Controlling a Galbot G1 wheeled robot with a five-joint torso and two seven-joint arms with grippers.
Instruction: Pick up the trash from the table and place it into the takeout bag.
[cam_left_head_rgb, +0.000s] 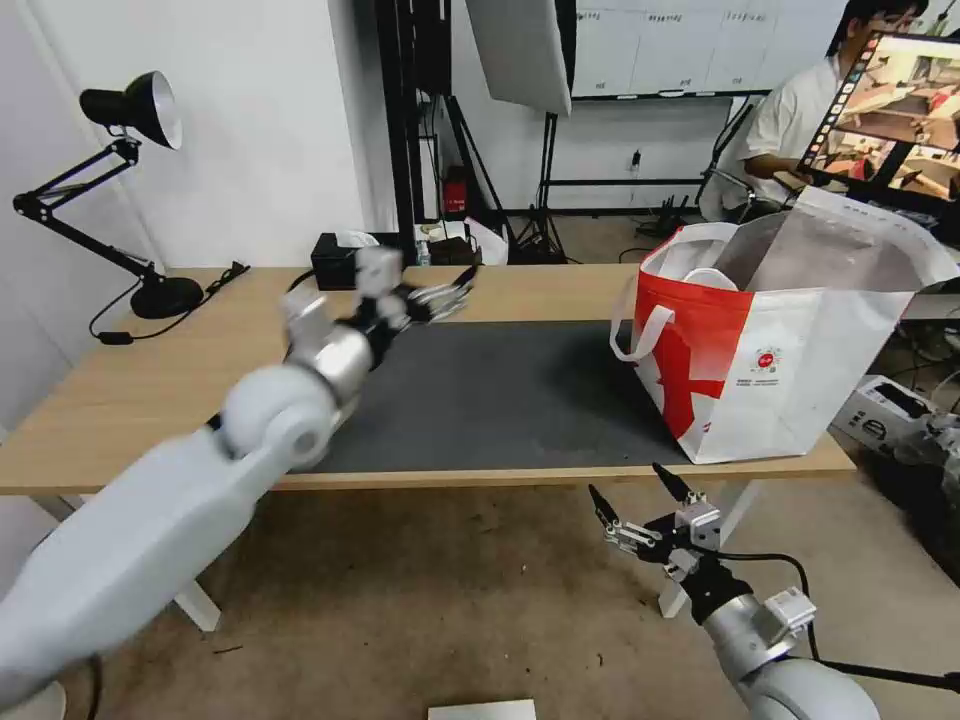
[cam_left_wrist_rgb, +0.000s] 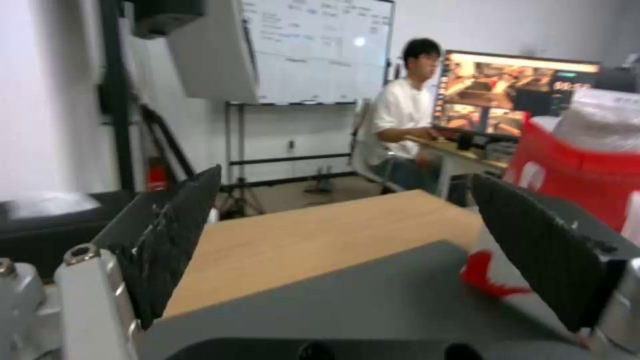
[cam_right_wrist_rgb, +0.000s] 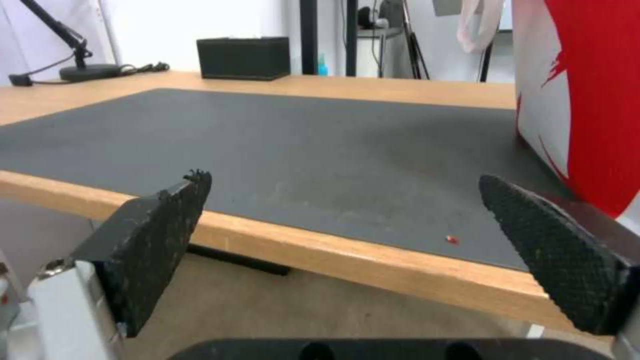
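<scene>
The takeout bag (cam_left_head_rgb: 790, 370) stands open on the right end of the table (cam_left_head_rgb: 130, 390), partly on the dark mat (cam_left_head_rgb: 500, 400). A white rounded shape (cam_left_head_rgb: 707, 277) shows inside its mouth; I cannot tell what it is. A tiny red crumb (cam_right_wrist_rgb: 452, 239) lies on the mat near the front edge. No other trash lies on the table. My left gripper (cam_left_head_rgb: 450, 292) hovers open above the mat's back left part, nothing between its fingers (cam_left_wrist_rgb: 173, 235). My right gripper (cam_left_head_rgb: 625, 480) hangs open just in front of the table's front edge, a little above table height, left of the bag (cam_right_wrist_rgb: 587, 90).
A black desk lamp (cam_left_head_rgb: 130, 110) stands at the table's back left with its cable beside it. A black tissue box (cam_left_head_rgb: 335, 258) sits at the back edge. A white box (cam_left_head_rgb: 885, 405) lies on the floor right of the table.
</scene>
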